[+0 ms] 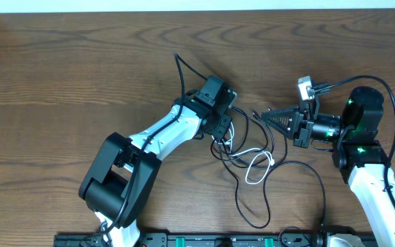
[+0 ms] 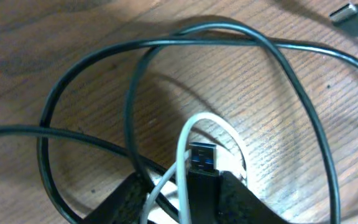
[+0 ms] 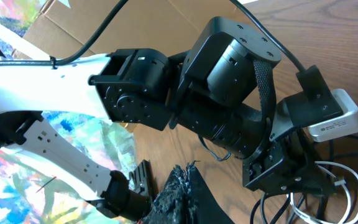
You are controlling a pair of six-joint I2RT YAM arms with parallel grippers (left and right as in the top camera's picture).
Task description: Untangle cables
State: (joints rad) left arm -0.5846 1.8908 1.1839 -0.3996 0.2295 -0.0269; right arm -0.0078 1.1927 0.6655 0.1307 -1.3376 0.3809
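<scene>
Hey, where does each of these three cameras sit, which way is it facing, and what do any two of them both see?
Overhead: above the table, facing straight down; left arm and right arm show, around the cables.
Left wrist: on the left arm, facing down, close on the cables; left gripper straddles a USB plug.
Right wrist: low, facing sideways at the left arm; right gripper at the bottom edge.
Shared: all three show the cables.

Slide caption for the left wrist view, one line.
Left end effector straddling a USB plug amid looped dark cable and white cable on table.
</scene>
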